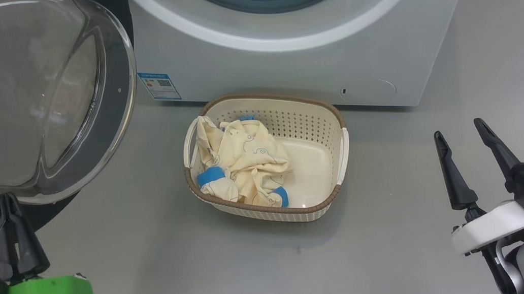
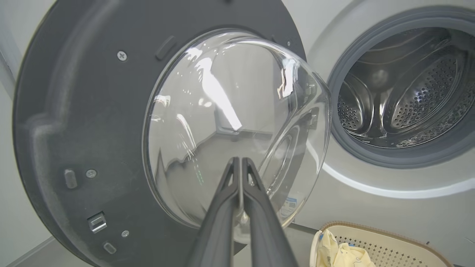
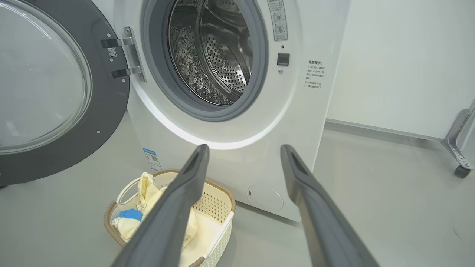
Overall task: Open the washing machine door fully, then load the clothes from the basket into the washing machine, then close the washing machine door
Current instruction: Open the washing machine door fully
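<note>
The washing machine (image 1: 281, 62) (image 3: 230, 148) stands at the back with its steel drum (image 3: 211, 52) (image 2: 404, 89) exposed. Its door (image 1: 24, 93) (image 2: 111, 122) (image 3: 41, 81) is swung wide open to the left, glass bulge facing me. On the floor in front sits the basket (image 1: 335, 121) (image 3: 219, 202) (image 2: 393, 244) holding the crumpled pale yellow clothes (image 1: 243, 160) (image 3: 148, 185) (image 2: 334, 252) with blue cuffs. My left gripper (image 1: 7, 200) (image 2: 238, 160) is shut and empty, just below the door's glass. Right of the basket, my right gripper (image 1: 459, 127) (image 3: 245, 148) hangs open and empty.
Grey floor (image 1: 158, 284) spreads around the basket. A white wall (image 3: 400, 63) runs right of the machine, and a metal frame on a castor (image 3: 460, 148) stands at the far right.
</note>
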You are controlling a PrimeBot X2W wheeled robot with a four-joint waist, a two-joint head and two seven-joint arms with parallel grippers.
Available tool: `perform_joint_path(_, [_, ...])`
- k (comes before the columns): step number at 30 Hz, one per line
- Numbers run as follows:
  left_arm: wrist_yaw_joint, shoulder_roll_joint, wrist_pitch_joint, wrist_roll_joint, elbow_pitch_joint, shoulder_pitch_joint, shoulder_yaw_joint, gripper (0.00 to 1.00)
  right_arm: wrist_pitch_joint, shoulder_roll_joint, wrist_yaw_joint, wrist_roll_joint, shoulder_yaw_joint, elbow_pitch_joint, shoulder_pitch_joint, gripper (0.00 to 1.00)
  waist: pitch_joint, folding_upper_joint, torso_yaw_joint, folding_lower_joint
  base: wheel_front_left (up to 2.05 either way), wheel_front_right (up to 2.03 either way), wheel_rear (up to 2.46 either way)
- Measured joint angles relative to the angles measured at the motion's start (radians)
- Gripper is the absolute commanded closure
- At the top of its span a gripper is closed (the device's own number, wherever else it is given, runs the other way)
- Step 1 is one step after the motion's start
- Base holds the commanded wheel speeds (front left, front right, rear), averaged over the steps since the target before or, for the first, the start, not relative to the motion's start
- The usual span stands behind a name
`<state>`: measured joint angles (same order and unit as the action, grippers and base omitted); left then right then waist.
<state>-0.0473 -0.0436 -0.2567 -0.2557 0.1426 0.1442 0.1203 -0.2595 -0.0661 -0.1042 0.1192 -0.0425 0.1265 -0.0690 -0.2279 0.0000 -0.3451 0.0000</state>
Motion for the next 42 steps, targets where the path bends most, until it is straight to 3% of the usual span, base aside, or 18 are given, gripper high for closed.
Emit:
perform_joint_path(3, [0.008, -0.005, 0.0, 0.01, -0.038, -0.032, -0.016, 0.77, 0.0, 0.002, 0.0, 0.0, -0.005, -0.001, 0.013, 0.0, 0.016, 0.0, 0.014, 0.0, 0.0, 0.0, 0.0])
perform_joint_path(4, [0.012, -0.005, 0.0, 0.017, -0.05, -0.043, -0.026, 0.66, 0.0, 0.003, 0.0, 0.0, -0.007, 0.0, 0.018, 0.0, 0.021, 0.0, 0.02, 0.0, 0.0, 0.0, 0.0])
perform_joint_path(8, [0.041, -0.005, 0.0, 0.033, -0.078, -0.089, -0.072, 0.0, 0.0, 0.005, 0.0, 0.0, -0.023, 0.001, 0.022, 0.0, 0.041, 0.0, 0.051, 0.0, 0.0, 0.0, 0.0])
perform_joint_path(22, [0.088, -0.005, 0.0, 0.048, -0.079, -0.16, -0.159, 0.0, 0.0, 0.01, 0.0, -0.006, -0.056, -0.001, 0.041, 0.0, 0.078, 0.0, 0.169, 0.0, 0.0, 0.0, 0.0])
perform_joint_path(42, [0.07, -0.005, 0.0, 0.073, -0.019, -0.179, -0.16, 0.0, 0.0, 0.017, 0.012, -0.006, -0.059, -0.015, 0.091, 0.0, 0.133, 0.0, 0.307, -0.0001, 0.0, 0.0, 0.0])
